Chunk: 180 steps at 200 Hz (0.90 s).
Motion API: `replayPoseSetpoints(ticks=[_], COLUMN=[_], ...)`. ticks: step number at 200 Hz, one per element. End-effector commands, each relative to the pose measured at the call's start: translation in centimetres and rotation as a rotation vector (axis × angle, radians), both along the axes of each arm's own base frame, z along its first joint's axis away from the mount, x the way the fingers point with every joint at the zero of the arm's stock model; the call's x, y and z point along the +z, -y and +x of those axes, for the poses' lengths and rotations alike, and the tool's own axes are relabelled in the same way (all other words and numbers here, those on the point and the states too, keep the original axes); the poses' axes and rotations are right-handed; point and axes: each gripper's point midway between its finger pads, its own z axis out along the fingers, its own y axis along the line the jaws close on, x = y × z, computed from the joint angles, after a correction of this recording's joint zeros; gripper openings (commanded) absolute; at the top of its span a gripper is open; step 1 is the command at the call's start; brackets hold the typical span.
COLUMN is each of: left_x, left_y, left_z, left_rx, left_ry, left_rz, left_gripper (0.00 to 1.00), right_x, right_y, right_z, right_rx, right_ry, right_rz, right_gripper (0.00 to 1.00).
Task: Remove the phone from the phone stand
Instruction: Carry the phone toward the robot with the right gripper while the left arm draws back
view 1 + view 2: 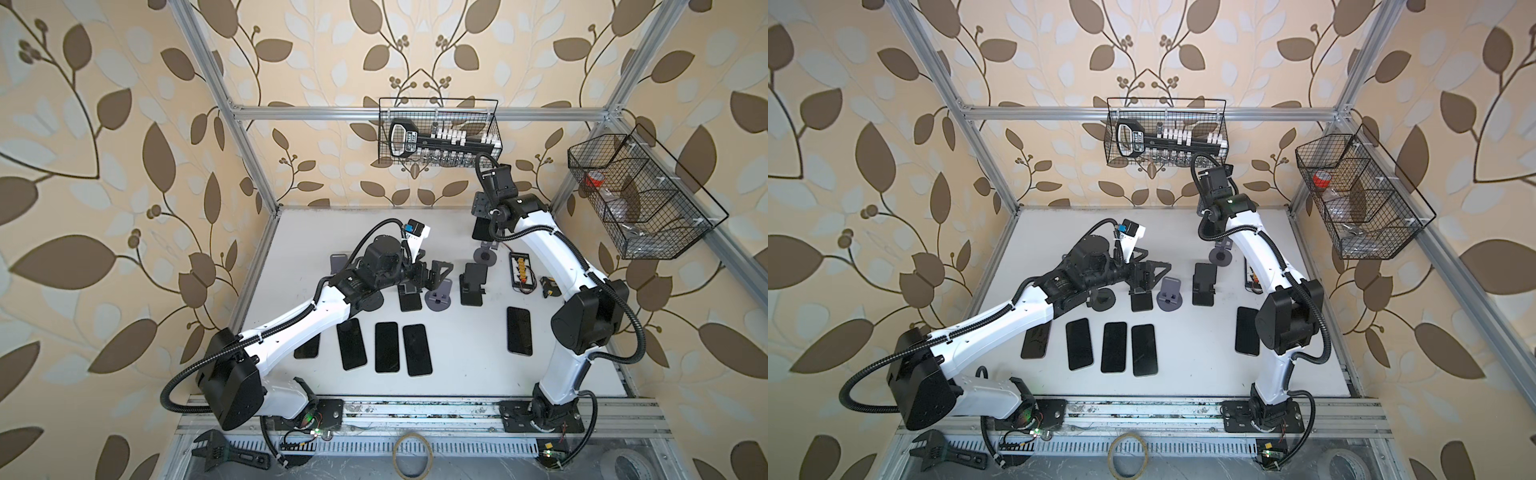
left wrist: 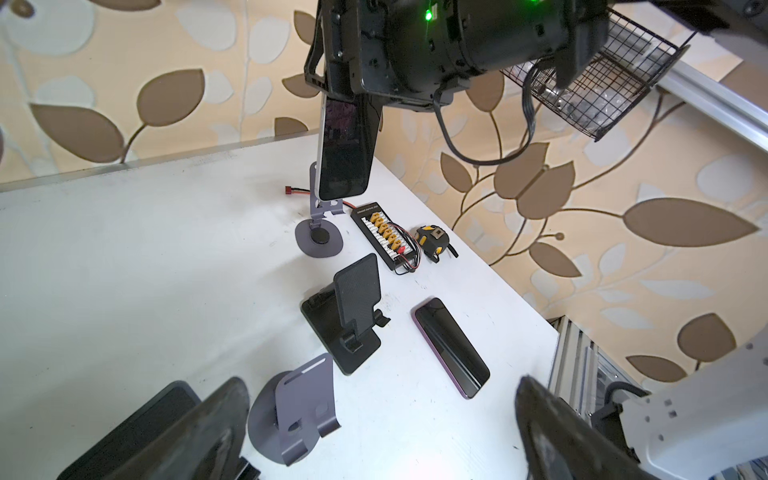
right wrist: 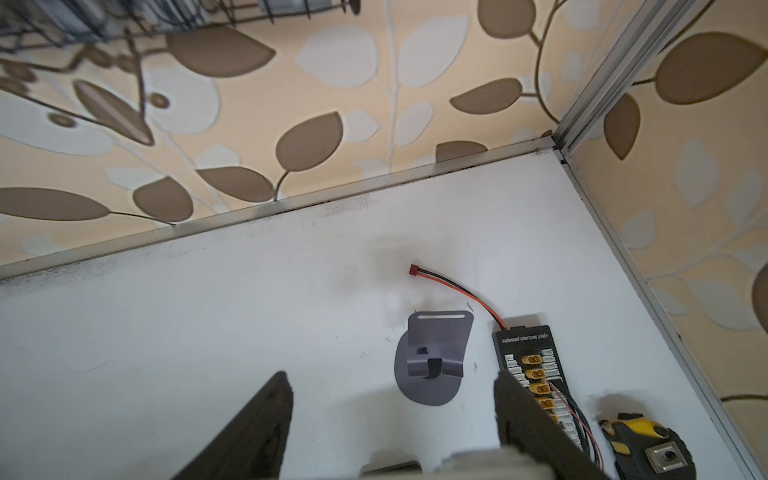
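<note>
One phone, long axis vertical: clamped in right gripper, just above empty stand, near far-right corner of bench. Left gripper wide, well apart.

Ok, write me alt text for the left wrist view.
The right gripper holds a dark phone upright, just clear above a grey stand on the white table. Nearer the camera are a black stand, another phone lying flat, and the open left gripper.
</note>
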Motion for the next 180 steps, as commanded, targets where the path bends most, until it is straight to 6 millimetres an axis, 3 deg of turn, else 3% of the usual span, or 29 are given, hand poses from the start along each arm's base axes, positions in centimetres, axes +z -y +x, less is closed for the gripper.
replayPoseSetpoints(ticks=[1,57,102,147,180], left_x=[1.0,3.0,2.5,1.8,0.6], left_y=[-0.7,-2.0,-3.5,-4.8,-6.0], left_z=[-1.2,-3.4,-4.9,-6.4,-7.4], left_rx=[-0.018,-0.051,-0.051,-0.050,-0.040], left_ry=[0.011,0.020,0.019,0.002,-0.007], left_rz=[-0.016,-0.021,0.016,0.033,0.046], left_gripper=[0.99,0.99,0.99,0.99,0.99], right_x=[3.5,7.2,8.7,7.9,4.7], right_y=[0.3,-1.6,-2.9,-3.8,-4.2], right_z=[-1.6,-5.5,-9.6,-13.9,-16.8], right_rx=[-0.036,-0.006,0.049,0.095,0.116], right_ry=[0.087,0.131,0.108,0.018,-0.096], right_rz=[-0.013,-0.035,-0.014,0.036,0.047], right_gripper=[0.61,0.60,0.59,0.59,0.59])
